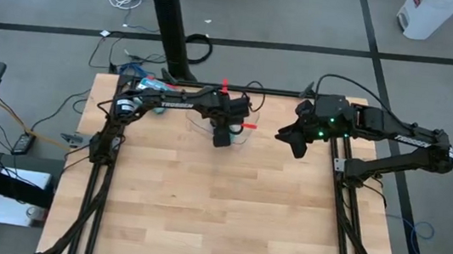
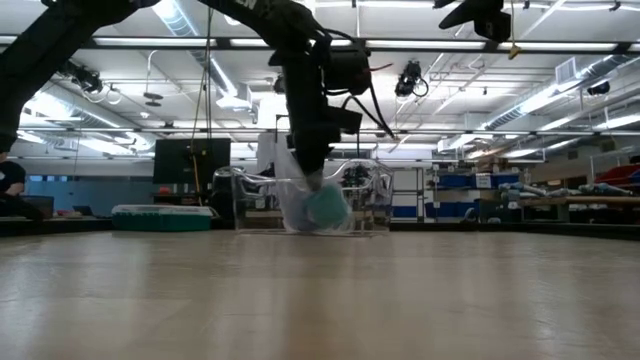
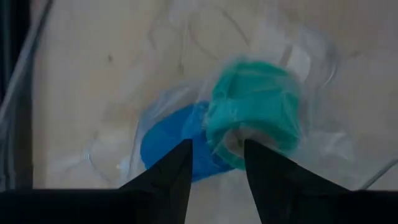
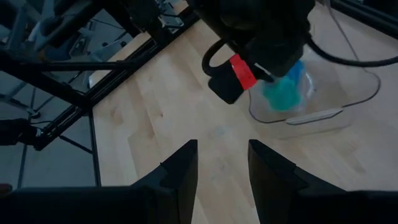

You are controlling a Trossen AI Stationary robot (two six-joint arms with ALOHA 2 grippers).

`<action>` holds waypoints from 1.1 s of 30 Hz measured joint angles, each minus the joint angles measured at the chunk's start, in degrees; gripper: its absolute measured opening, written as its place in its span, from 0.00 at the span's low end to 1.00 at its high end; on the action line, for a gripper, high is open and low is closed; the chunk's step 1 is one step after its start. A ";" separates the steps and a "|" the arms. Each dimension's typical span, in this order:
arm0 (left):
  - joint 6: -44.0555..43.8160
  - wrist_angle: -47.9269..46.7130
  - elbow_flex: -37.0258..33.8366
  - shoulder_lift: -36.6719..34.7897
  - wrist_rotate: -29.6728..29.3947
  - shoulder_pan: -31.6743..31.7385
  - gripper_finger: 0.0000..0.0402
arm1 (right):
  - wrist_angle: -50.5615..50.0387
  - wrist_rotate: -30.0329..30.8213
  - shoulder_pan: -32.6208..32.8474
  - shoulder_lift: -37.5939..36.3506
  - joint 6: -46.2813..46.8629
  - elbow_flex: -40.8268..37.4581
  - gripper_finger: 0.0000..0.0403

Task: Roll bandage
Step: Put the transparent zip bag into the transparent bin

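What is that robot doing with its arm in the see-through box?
The left gripper is reaching down into a clear plastic box at the back of the table. Its fingers are open right above a teal roll and the blue bandage lying beside it. Nothing is grabbed yet. The right gripper waits open, up in the air off to the side.

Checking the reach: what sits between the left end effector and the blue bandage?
In the left wrist view, clear plastic wrap covers the bandage, beside the teal roll.

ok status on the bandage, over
Left pincer open, down in clear tub. Blue bandage ungrasped, teal roll against it. Right pincer open, waiting aside.
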 joint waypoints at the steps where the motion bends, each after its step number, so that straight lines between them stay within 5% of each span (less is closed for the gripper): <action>1: 0.00 1.21 -0.02 0.02 -0.06 0.01 0.38 | 0.01 0.00 0.00 0.00 0.00 0.00 0.33; 9: -4.39 6.10 -0.02 0.02 -0.51 -0.88 0.38 | 0.02 0.01 0.00 -0.02 0.35 0.00 0.33; 14: -2.87 4.75 -0.17 0.02 11.87 -0.97 0.38 | -0.03 0.06 0.00 -0.02 0.38 0.00 0.33; 20: -4.55 -5.45 1.64 -0.59 14.92 -0.55 0.38 | 0.01 1.17 0.00 -0.02 -0.55 0.00 0.33; 27: -2.30 -13.97 12.30 -3.23 14.11 0.60 0.38 | -0.05 1.17 0.00 -0.02 -1.57 0.00 0.33; 33: 0.12 -25.40 18.55 -3.41 19.89 1.98 0.38 | -0.03 1.22 0.00 -0.02 -2.20 0.00 0.33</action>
